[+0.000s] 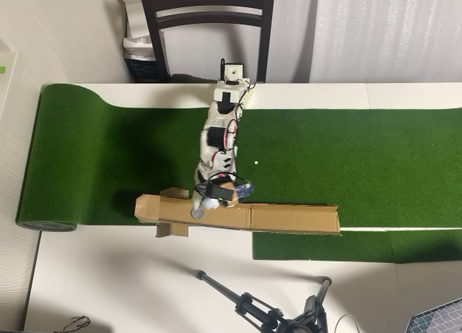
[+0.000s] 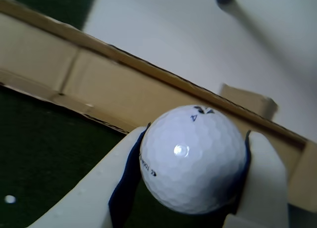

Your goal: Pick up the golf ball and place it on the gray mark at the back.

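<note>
Overhead top-down; wrist cam close-up.

Golf ball [image 2: 193,159]: white, dimpled, dark "4" and small lettering printed on it, clamped between two pale fingers [image 2: 265,183], above the brown cardboard ramp [image 2: 99,74]. Overhead view: ball [image 1: 208,201] at ramp's left part. Gray mark can't be made out.

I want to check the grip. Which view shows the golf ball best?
The wrist view: the golf ball is large in the frame, clamped between both fingers, dimples and print visible. The overhead view shows only a small pale blob under the arm, above the cardboard.
</note>
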`<state>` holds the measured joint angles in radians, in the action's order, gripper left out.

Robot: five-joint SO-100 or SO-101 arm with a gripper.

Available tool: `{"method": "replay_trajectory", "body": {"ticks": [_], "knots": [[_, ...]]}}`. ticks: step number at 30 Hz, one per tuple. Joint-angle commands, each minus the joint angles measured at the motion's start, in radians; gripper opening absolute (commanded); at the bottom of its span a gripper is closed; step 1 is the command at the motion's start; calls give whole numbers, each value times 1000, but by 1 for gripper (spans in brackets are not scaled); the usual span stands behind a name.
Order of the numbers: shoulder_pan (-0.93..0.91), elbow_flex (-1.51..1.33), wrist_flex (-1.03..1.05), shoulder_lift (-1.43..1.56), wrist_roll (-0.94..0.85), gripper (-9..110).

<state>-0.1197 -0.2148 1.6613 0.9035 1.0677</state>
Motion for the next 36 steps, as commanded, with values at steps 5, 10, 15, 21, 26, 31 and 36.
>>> {"method": "replay_trajectory", "body": {"ticks": [5, 10, 15, 21, 26, 31, 36], "knots": [[-29, -43, 25, -8, 8, 24], [-14, -25, 15, -26, 8, 24], [-11, -29, 9, -58, 21, 24], [-11, -18, -5, -126, 54, 24], [-11, -18, -61, -144, 60, 24], [-11, 5, -64, -140, 61, 24], [-11, 86, -64, -155, 80, 24]]}}
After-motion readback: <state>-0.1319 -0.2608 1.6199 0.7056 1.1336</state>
